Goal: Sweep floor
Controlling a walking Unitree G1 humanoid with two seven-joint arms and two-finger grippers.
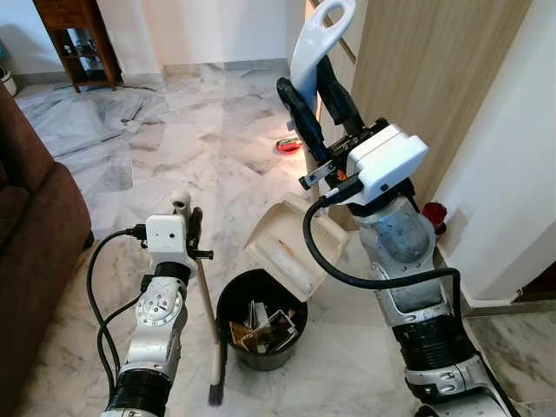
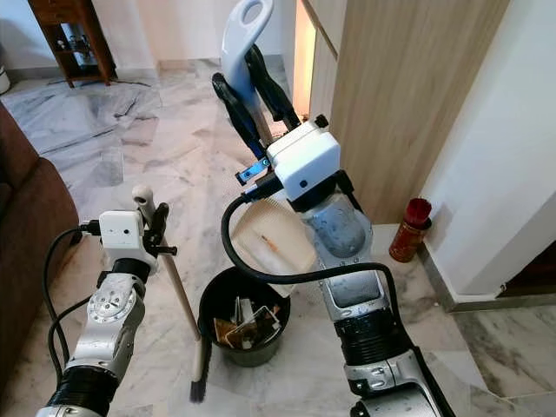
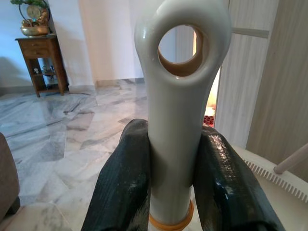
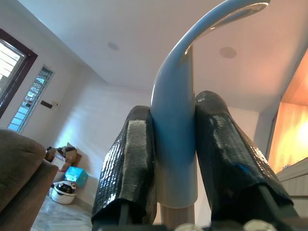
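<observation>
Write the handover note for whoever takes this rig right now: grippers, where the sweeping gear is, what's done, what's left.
Left gripper: shut on the broom handle, brush end on the floor left of the bin.
Right gripper: shut on the dustpan handle, raised high; the dustpan is tipped over the black bin.
Bin stands on the marble floor between the arms, with debris already inside.
Done, apparently: a load swept up and being emptied into the bin.
Left: finish the tip, lower the pan. A small red item lies farther off by the wooden panel; a red canister stands at the wall.
</observation>
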